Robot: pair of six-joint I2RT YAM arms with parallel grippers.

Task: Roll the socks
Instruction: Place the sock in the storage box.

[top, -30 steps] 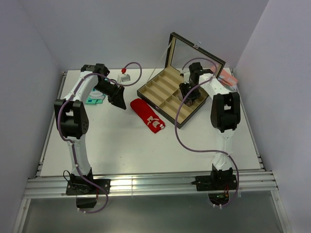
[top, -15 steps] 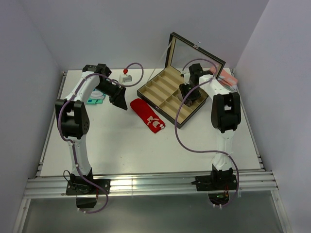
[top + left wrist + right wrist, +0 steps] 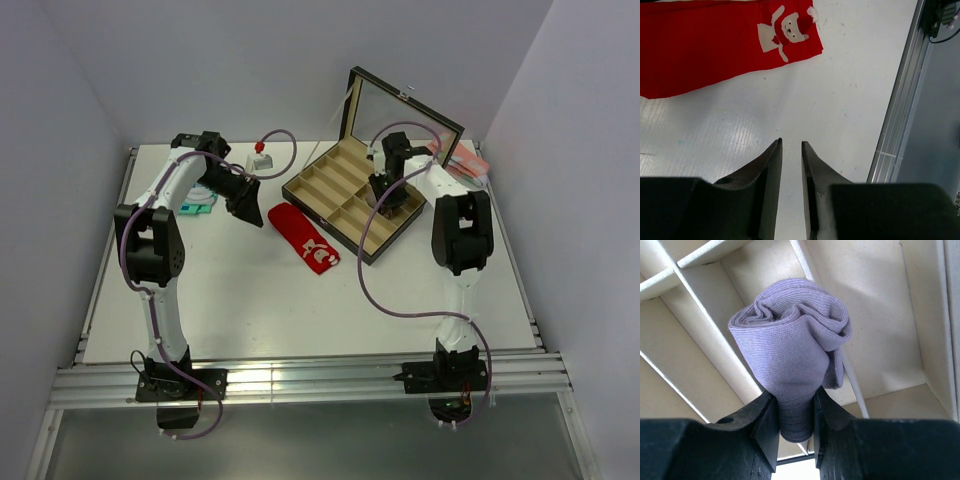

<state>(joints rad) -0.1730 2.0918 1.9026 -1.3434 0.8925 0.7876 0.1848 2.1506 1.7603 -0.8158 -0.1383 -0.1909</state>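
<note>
Meanwhile, the right end effector (image 3: 792, 405) is pinching a rolled lavender knit sock bundle (image 3: 790, 330) by its lower end, holding it over the beige dividers of the open dark-framed compartment box (image 3: 330, 178). The left end effector (image 3: 791, 150) is hovering above the white counter (image 3: 840, 100), its jaws standing narrowly apart and gripping nothing. At eleven o'clock from its tips, the flat bright red fabric sock with a white Santa emblem (image 3: 705, 45) is lying unrolled. In the top view it is sitting just beside the box, at about seven o'clock.

The step in hand appears to be stowing the lavender roll, with rolling of the red sock not yet begun. The next move is calling for a release squarely inside one compartment, not on a divider. The left arm is then needing to reach one end of the red sock.
</note>
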